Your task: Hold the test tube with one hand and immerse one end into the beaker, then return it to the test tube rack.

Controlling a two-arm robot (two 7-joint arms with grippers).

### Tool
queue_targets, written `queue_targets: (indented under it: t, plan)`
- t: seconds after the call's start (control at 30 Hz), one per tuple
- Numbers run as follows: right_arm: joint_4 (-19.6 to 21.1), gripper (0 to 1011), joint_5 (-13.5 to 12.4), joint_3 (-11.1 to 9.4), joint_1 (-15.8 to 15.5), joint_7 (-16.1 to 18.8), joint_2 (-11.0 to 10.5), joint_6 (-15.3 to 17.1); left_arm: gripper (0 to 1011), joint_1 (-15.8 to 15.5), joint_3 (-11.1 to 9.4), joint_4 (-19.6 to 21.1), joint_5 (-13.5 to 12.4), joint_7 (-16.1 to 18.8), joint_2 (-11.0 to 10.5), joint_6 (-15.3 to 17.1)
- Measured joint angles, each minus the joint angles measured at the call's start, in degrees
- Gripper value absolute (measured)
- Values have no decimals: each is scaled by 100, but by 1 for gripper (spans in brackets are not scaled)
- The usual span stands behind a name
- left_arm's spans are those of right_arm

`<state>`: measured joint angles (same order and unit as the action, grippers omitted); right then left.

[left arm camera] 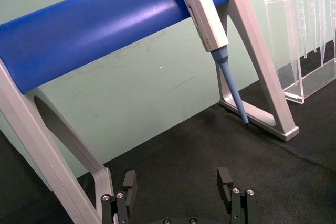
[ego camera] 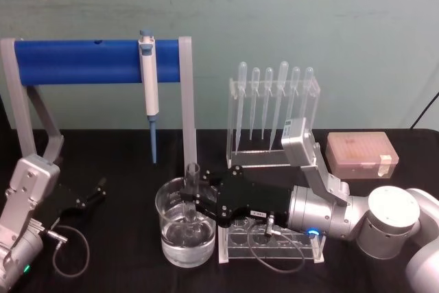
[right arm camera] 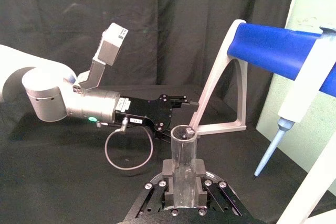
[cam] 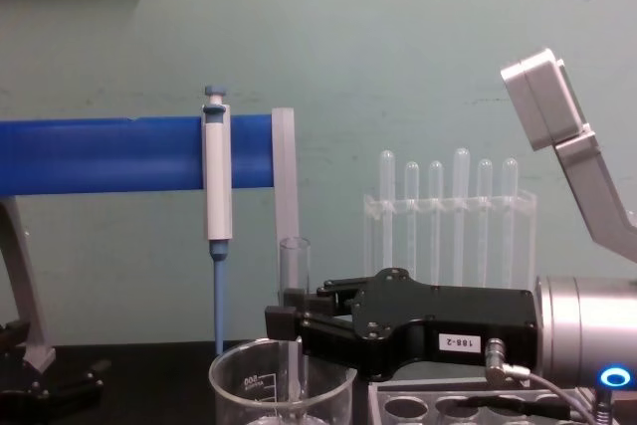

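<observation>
The clear test tube [ego camera: 191, 182] stands upright with my right gripper [ego camera: 193, 204] shut on its middle. Its lower end dips into the water in the wide glass beaker [ego camera: 167, 205] at the table's front centre. In the chest view the test tube [cam: 294, 271] rises above the beaker [cam: 249, 385], and the right gripper [cam: 289, 320] reaches in from the right. The right wrist view looks along the test tube [right arm camera: 184, 156] clamped between that gripper's fingers [right arm camera: 202, 170]. My left gripper [ego camera: 92, 193] rests parked at the far left; in its own view the left gripper [left arm camera: 177, 184] is open with nothing in it.
A stand with a blue bar [ego camera: 82, 61] holds a blue-and-white micropipette [ego camera: 149, 80] behind the beaker. A clear rack of plastic pipettes [ego camera: 274, 111] and a pink tip box [ego camera: 360, 156] stand at the back right. A clear tube rack [ego camera: 271, 246] lies under the right wrist.
</observation>
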<state>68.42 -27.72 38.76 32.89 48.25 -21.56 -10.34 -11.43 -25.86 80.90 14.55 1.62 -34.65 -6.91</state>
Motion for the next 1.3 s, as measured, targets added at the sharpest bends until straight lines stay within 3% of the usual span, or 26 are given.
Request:
queue_targets:
  t: [1.3]
  plan:
    - [8,224,-11,-2,9,-3,-6,10,1000,0,0,0,0,0,0,0]
